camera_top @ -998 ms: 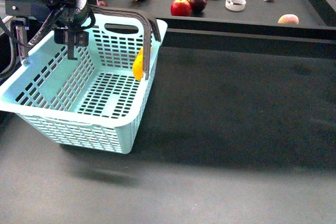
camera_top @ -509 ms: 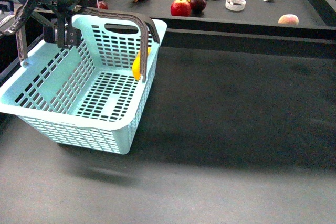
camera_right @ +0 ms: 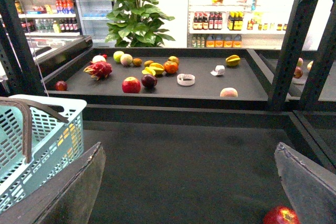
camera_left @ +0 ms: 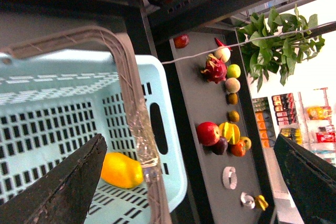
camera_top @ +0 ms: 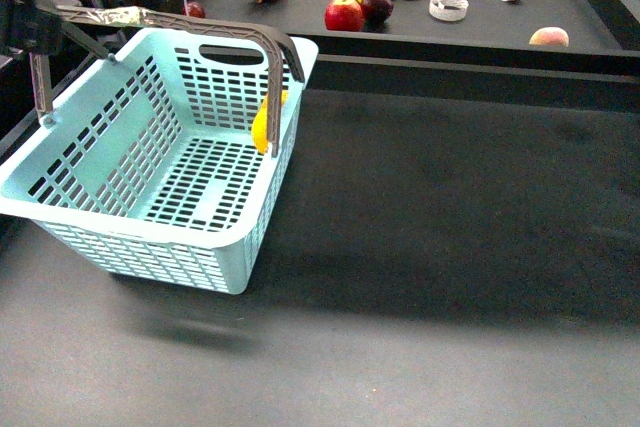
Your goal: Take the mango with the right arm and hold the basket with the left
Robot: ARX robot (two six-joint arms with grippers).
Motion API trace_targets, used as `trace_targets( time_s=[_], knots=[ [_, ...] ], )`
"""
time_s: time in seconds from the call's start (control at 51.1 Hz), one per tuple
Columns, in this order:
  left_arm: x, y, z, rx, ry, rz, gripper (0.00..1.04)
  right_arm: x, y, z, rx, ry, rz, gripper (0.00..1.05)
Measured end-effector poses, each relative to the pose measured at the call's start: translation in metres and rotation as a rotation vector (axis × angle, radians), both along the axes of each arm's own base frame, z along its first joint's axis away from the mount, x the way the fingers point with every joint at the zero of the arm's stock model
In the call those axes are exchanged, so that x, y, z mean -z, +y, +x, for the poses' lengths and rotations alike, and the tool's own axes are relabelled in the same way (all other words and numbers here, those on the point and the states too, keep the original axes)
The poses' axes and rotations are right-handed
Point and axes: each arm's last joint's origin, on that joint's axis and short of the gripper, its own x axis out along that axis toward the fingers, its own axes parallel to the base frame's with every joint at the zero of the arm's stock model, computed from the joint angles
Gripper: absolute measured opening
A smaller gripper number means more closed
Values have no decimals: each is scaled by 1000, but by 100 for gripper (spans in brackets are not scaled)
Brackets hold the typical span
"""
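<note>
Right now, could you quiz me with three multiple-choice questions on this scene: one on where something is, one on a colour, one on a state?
1. Where is the mango?
A. On the rear shelf
B. Inside the basket
C. On the dark table beside it

2. What colour is the basket?
A. Light blue
B. Red
C. Green

3. How does the right gripper stand?
A. Shut on the mango
B. Open and empty
C. Shut on a handle

Answers: 1 B, it lies against the basket's inner wall. 2 A, the plastic is pale blue. 3 B, its fingers are spread with nothing between them.

Raised handle [camera_top: 272,67] bars the mango [camera_top: 261,128]; basket [camera_top: 150,237] top otherwise open.
</note>
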Motion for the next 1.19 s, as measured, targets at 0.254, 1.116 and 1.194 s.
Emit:
trace_targets(
  time_s=[0.254, 1.116, 1.194],
  knots=[
    [-12, 33, -109, -80, -14, 152, 97, 0, 0, 0, 0, 0, 0, 96],
    [0, 48, -187, 584, -100, 1042, 31, 0, 0, 0, 1, 0, 0, 96],
    [4, 48, -197, 591, -91, 1069, 16, 0, 0, 0, 0, 0, 0, 96]
  ],
)
